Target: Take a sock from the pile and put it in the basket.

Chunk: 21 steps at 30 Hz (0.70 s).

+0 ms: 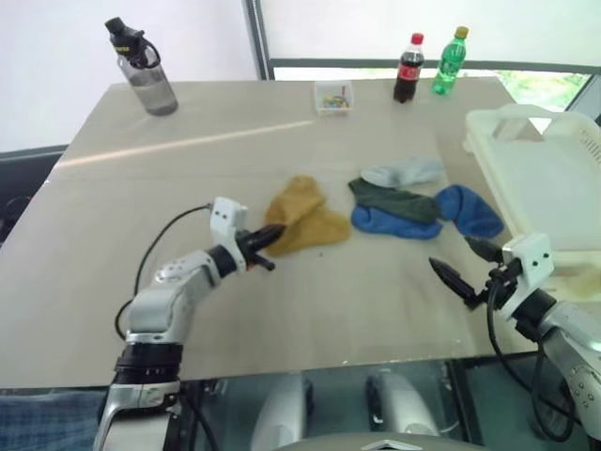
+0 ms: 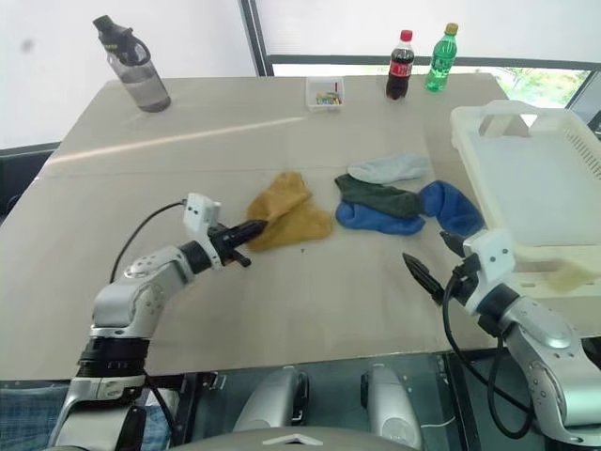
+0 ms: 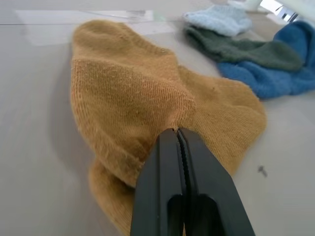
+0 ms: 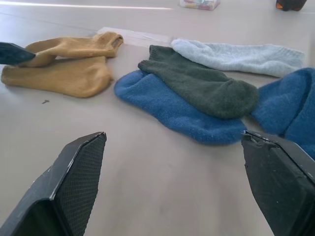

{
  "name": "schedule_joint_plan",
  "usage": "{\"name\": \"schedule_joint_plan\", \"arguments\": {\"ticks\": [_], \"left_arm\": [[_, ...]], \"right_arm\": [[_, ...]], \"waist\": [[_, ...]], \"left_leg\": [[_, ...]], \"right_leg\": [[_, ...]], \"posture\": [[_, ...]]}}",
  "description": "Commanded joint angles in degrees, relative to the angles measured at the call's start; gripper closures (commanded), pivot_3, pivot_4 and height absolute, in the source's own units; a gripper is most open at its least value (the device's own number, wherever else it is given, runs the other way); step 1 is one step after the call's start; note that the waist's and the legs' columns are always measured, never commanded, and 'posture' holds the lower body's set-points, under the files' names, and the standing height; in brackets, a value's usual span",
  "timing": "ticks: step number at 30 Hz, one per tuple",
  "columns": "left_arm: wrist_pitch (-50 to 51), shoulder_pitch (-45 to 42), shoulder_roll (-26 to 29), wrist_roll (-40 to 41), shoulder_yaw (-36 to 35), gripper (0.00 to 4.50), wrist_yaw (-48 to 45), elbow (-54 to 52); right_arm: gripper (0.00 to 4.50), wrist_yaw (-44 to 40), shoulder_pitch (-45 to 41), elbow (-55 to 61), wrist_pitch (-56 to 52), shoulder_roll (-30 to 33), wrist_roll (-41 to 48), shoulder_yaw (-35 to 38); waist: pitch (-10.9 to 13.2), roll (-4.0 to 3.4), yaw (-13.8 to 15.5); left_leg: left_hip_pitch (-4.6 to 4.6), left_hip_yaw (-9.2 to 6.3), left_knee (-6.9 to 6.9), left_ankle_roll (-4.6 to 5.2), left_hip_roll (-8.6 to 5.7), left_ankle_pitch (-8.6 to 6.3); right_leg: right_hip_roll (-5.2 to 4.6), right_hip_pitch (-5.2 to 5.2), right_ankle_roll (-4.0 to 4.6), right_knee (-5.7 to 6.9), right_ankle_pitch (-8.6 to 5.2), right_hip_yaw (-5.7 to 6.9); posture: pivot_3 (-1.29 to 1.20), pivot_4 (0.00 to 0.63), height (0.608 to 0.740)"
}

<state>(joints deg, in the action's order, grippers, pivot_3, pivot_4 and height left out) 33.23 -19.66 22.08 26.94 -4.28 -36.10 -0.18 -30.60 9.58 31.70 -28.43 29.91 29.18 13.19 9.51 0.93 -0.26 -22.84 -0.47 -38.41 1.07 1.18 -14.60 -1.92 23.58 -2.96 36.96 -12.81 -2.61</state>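
The mustard-yellow sock (image 1: pixel 305 221) lies folded on the table, a little left of the pile (image 1: pixel 413 202) of blue, dark green and light grey socks. My left gripper (image 1: pixel 270 234) is shut on the sock's left edge; in the left wrist view the fabric (image 3: pixel 128 98) puckers at the closed fingertips (image 3: pixel 170 147). My right gripper (image 1: pixel 451 252) hovers open over the table in front of the pile, holding nothing. The cream-white basket (image 1: pixel 481 122) stands at the table's right side, beyond the right gripper.
At the table's far edge stand a grey water bottle (image 1: pixel 146 70), a small clear box (image 1: pixel 332 96), a cola bottle (image 1: pixel 408 68) and a green bottle (image 1: pixel 449 61). The table's front edge runs just below both arms.
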Motion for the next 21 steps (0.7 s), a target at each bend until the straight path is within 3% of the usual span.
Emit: {"name": "schedule_joint_plan", "arguments": {"ticks": [1,8,9,10,12,18,21], "left_arm": [[-1.86,-5.06,-5.26,-2.01,3.14,4.49,3.33,1.62],[-4.51,-8.87,-11.41,-4.26,5.14,4.49,5.00,5.71],[-4.36,-8.70,-11.37,-3.64,4.75,3.92,4.26,5.14],[-4.10,-8.53,-11.21,-2.94,4.27,3.79,3.58,4.57],[-3.88,-8.24,-10.40,-1.93,2.93,3.06,2.67,3.44],[-1.20,-7.32,-7.06,2.92,-1.87,0.50,1.11,-0.91],[0.41,-5.66,-3.43,4.54,-3.47,0.50,-0.67,-3.30]], "right_arm": [[0.00,0.35,-0.89,0.87,1.32,-0.37,-0.13,0.17],[0.00,0.30,-0.82,0.93,1.51,-0.28,-0.29,0.44],[0.00,0.30,-0.81,0.94,1.50,-0.28,-0.25,0.60],[0.00,0.29,-0.81,0.93,1.50,-0.27,-0.24,0.74],[0.00,0.30,-0.69,0.98,1.56,-0.30,-0.30,0.80],[0.00,0.27,-0.48,1.12,1.57,-0.42,-0.30,0.61],[0.00,0.52,-1.40,0.75,1.34,-0.73,-0.66,-0.62]], "waist": [[-0.01,0.02,0.23],[-0.01,0.01,-0.60],[-0.01,0.01,-0.57],[-0.01,0.01,-0.53],[-0.01,0.01,-0.49],[-0.01,0.01,-0.50],[-0.01,0.01,-0.50]], "left_leg": [[0.00,0.00,-0.02,0.00,-0.02,0.00],[0.02,0.03,0.06,0.00,-0.02,0.00],[0.02,0.02,0.06,0.00,-0.01,0.00],[0.02,0.01,0.05,0.00,-0.01,0.00],[0.02,0.02,0.04,0.00,-0.01,0.00],[0.02,0.01,0.04,0.00,0.01,0.00],[0.02,0.02,0.04,0.00,0.00,0.00]], "right_leg": [[0.00,-0.01,0.00,0.00,0.00,-0.01],[0.05,0.01,0.00,-0.01,0.00,-0.07],[0.06,0.01,0.00,-0.01,0.00,-0.05],[0.06,0.01,-0.01,-0.01,0.00,-0.05],[0.05,0.01,-0.01,-0.01,0.00,-0.05],[0.05,0.01,-0.01,-0.01,0.00,-0.04],[0.05,0.01,-0.01,-0.01,0.00,-0.05]], "posture": [[0.00,0.150,0.740],[0.00,0.150,0.740],[0.00,0.150,0.740],[0.00,0.150,0.740],[0.00,0.150,0.740],[0.00,0.150,0.740],[0.00,0.150,0.740]]}}
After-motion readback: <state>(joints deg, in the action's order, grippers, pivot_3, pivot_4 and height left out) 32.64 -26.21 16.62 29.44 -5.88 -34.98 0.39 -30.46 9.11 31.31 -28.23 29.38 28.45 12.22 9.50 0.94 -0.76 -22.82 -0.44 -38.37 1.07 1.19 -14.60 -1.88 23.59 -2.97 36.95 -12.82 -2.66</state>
